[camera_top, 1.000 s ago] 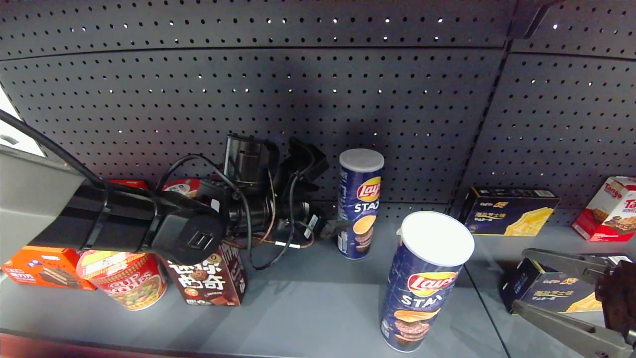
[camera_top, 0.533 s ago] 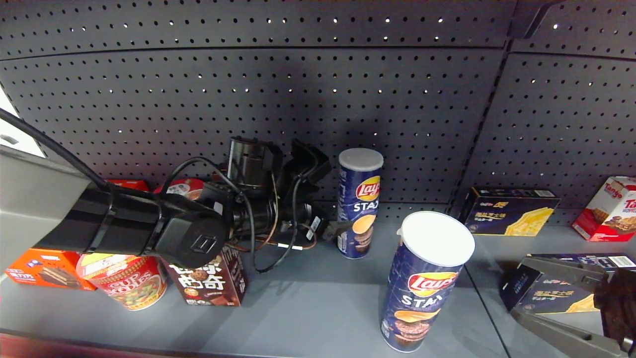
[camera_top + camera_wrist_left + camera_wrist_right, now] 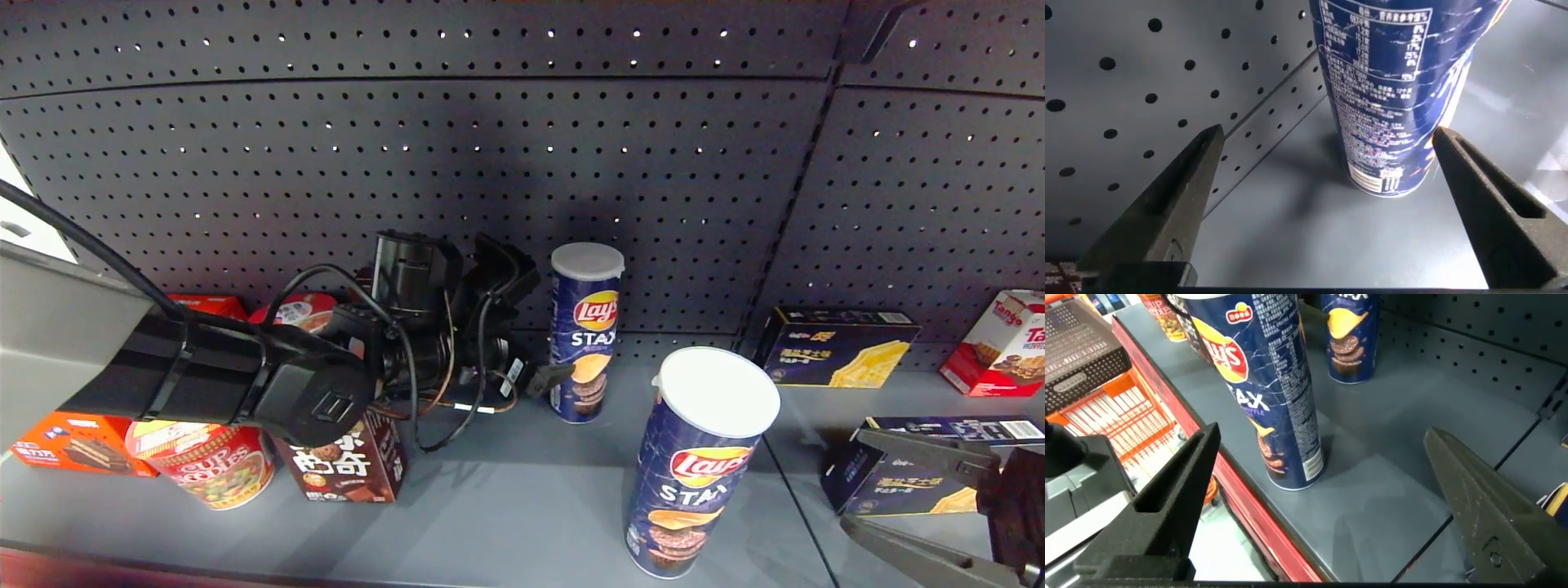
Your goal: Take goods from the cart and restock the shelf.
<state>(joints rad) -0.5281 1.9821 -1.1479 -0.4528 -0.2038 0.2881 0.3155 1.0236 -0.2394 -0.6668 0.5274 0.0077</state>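
Observation:
Two tall blue chips cans stand on the grey shelf [image 3: 490, 506]. The back can [image 3: 584, 335] is near the pegboard wall, and the front can [image 3: 702, 465] is close to the shelf's edge. My left gripper [image 3: 555, 377] is just left of the back can. The left wrist view shows that gripper [image 3: 1329, 137] open, with the can [image 3: 1388, 90] standing free just beyond its fingertips. My right gripper [image 3: 853, 480] is open at the lower right, to the right of the front can. In the right wrist view it [image 3: 1323, 441] holds nothing, and the front can [image 3: 1266, 384] stands ahead of it.
Under the left arm sit a cup of noodles [image 3: 204, 465], a brown box [image 3: 347, 465] and an orange box [image 3: 73, 445]. Dark blue wafer boxes [image 3: 833, 347] [image 3: 922, 482] and a red box [image 3: 1004, 343] lie on the right. The orange cart basket [image 3: 1118, 416] is below the shelf's edge.
The back can has shifted slightly left and stands straighter. The left arm has moved a little beside it. The right gripper has dropped slightly lower.

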